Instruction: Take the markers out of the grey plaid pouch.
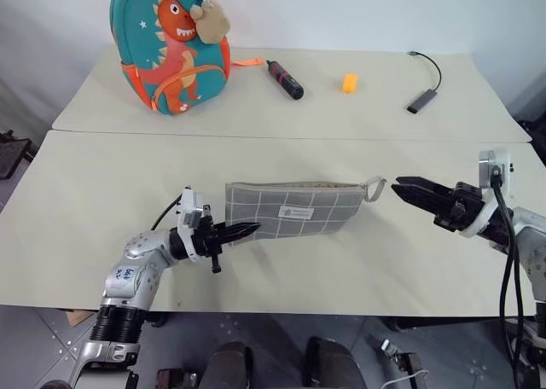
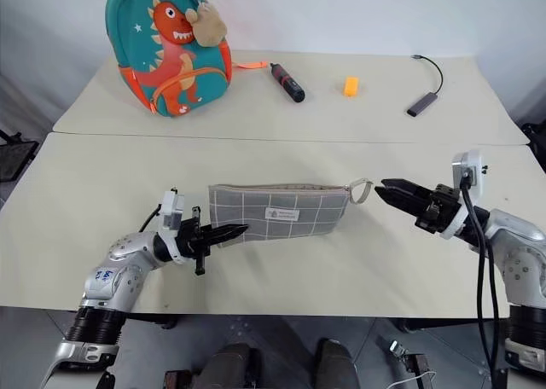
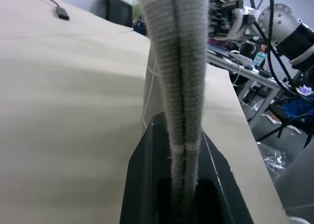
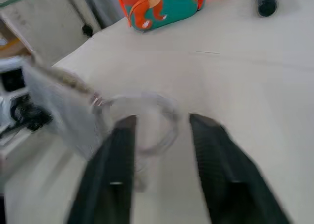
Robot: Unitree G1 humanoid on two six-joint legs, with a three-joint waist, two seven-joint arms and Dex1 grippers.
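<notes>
You are working in a robotics lab or workshop. Two plain beige desks (image 1: 281, 107) stand against a bare white wall (image 1: 341, 14). In the left wrist view you see a cluttered work bench (image 3: 245, 69) with cables and equipment, and your own right arm (image 3: 287, 27) in front of it.

bright even light, blurred wrist views

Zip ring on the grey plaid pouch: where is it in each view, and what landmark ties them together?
Left eye: zip ring at the pouch's right end, just ahead of the right gripper.
Right eye: same spot.
Left wrist: cannot make it out.
Right wrist: blurred loop beyond the fingers.
Shared landmark: dinosaur backpack.
</notes>
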